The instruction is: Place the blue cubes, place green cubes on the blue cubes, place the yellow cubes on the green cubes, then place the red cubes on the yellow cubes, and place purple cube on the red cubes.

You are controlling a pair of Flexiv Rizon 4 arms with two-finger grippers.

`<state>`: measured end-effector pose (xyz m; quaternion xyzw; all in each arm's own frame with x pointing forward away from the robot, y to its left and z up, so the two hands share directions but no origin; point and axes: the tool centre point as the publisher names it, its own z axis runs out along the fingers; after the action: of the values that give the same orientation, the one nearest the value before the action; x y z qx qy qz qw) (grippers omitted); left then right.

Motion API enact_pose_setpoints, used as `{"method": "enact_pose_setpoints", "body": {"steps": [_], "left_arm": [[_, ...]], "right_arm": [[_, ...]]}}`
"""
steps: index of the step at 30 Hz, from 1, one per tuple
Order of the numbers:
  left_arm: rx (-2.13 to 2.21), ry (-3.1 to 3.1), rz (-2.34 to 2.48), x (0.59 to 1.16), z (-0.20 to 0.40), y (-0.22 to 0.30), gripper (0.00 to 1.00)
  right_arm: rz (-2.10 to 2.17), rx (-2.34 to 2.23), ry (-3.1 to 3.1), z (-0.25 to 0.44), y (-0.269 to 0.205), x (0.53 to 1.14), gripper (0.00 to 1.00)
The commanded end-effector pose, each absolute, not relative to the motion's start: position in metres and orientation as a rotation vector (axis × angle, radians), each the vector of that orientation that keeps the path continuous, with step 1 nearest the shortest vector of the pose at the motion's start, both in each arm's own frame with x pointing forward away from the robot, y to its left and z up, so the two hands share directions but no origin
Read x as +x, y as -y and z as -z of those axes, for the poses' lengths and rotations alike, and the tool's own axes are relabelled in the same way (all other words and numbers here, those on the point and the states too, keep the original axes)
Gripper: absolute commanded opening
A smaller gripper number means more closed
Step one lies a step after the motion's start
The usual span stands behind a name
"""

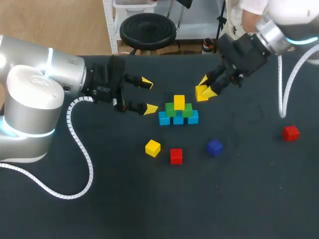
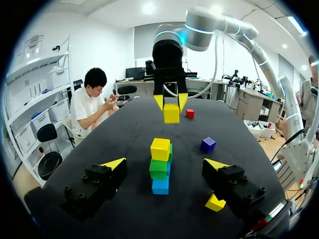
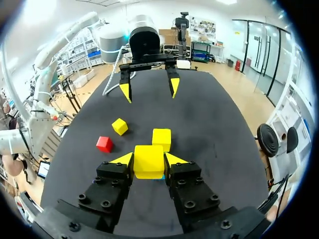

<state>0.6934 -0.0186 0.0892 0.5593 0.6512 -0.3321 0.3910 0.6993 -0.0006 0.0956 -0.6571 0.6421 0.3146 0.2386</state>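
1. A yellow cube (image 1: 200, 93) is pinched by the right pincer (image 1: 204, 92), raised just beside the cube pyramid (image 1: 178, 118) on the table (image 1: 124, 199).
2. The left pincer (image 1: 148, 96) is seen spread at the pyramid's other side.

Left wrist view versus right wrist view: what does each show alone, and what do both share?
Only the left wrist view: the stacked green cubes, the purple cube, and the far red cube beyond the right hand. Only the right wrist view: the near red cube beside the loose yellow cube. Both: the right hand shut on the held yellow cube, the open left hand, the stacked yellow cube, the loose yellow cube.
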Motion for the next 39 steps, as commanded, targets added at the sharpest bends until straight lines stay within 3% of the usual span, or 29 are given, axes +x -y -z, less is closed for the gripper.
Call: {"method": "enact_pose_setpoints", "body": {"steps": [1, 39], "left_arm": [[1.418, -1.649, 0.843, 0.693, -0.088, 0.018, 1.00], [1.418, -1.649, 0.843, 0.693, -0.088, 0.018, 1.00]], "right_arm": [[-0.847, -1.787, -1.762, -0.088, -0.009, 0.700, 0.00], [-0.898, -1.832, -1.778, -0.063, -0.024, 0.707, 0.00]]}}
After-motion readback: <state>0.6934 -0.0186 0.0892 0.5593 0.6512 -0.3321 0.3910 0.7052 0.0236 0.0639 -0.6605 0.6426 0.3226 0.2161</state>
